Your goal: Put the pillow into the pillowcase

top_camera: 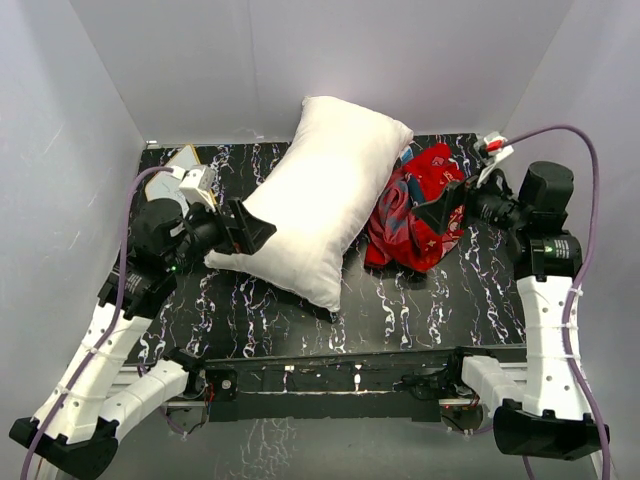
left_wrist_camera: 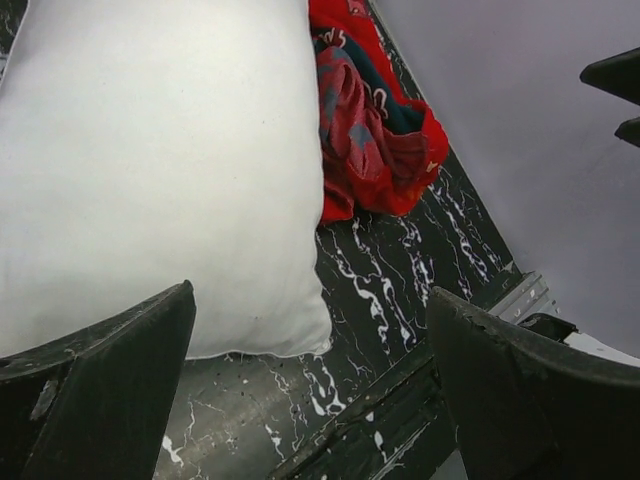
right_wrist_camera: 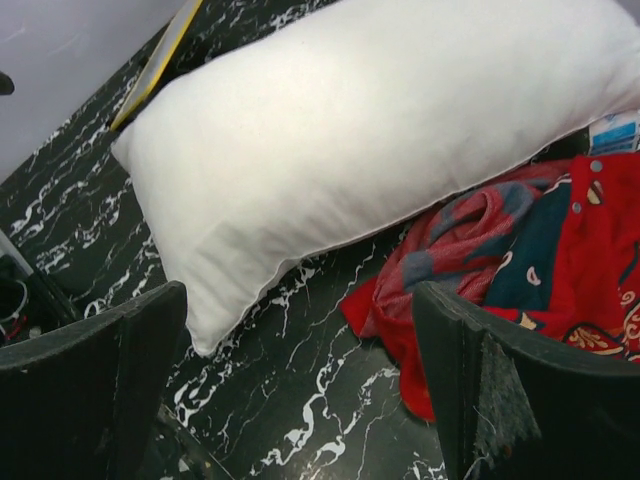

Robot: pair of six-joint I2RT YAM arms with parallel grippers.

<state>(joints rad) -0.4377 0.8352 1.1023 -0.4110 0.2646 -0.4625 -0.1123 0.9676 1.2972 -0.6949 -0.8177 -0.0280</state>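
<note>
White pillow (top_camera: 325,200) lying diagonally mid-surface (top_camera: 400,310), crumpled red pillowcase (top_camera: 400,238) touching its right side, print illegible; left tool (top_camera: 258,230) and right tool (top_camera: 435,212) both wide open, holding nothing.

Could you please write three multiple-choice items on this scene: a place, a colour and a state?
1. Where is the pillowcase relative to the pillow? A on top of it; B crumpled beside it, nearer the right gripper; C lifted in the air.
2. The pillow's colour? A white; B blue; C yellow.
3. The fingers of the left gripper and right gripper? A shut on the pillow; B open, empty; C shut on the pillowcase.
Answers: B, red cloth bunched along that side; A, plain white fabric; B, wide gaps, nothing gripped.
</note>
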